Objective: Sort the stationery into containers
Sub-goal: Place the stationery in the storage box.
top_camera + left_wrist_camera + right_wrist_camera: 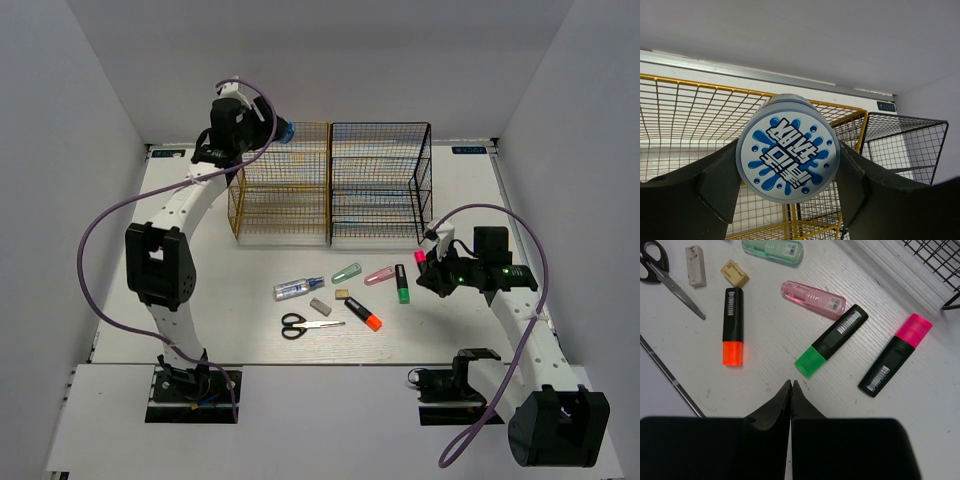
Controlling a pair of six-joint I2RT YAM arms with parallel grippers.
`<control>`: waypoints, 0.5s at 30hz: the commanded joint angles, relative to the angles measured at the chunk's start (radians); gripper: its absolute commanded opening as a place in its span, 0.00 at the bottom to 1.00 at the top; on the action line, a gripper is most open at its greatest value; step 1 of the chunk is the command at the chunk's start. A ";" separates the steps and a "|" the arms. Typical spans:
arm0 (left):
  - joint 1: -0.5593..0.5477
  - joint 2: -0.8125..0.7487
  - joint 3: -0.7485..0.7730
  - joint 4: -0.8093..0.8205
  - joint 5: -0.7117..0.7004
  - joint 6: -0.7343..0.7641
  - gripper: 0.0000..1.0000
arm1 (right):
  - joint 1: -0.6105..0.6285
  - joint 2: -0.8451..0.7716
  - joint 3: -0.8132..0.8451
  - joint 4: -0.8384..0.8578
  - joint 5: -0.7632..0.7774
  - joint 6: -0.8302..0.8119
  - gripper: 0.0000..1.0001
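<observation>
My left gripper [268,131] grips the bluish tape roll [285,131] and holds it above the back left corner of the gold-yellow rack [282,183]. In the left wrist view the roll [787,155] sits between both fingers, over the gold mesh [690,115]. The black rack [382,180] stands to its right. My right gripper [432,275] is shut and empty, low over the table beside a pink black-bodied highlighter [895,354]. Its tips [791,384] are close to a green black-bodied highlighter [832,339].
On the table in front of the racks lie a clear blue-capped tube [298,288], pastel green [772,251] and pastel pink [812,299] highlighters, an orange highlighter [732,326], scissors [305,324], a grey eraser [695,266] and a tan eraser [735,273].
</observation>
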 commanded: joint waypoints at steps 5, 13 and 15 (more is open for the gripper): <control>0.010 -0.081 -0.062 0.049 0.032 0.003 0.00 | 0.002 -0.001 0.001 0.017 -0.014 -0.004 0.00; 0.020 -0.081 -0.071 0.043 0.040 -0.007 0.00 | 0.003 0.000 -0.001 0.018 -0.011 -0.004 0.00; 0.022 -0.079 -0.071 0.040 0.040 -0.004 0.00 | 0.002 -0.003 -0.002 0.017 -0.011 -0.004 0.00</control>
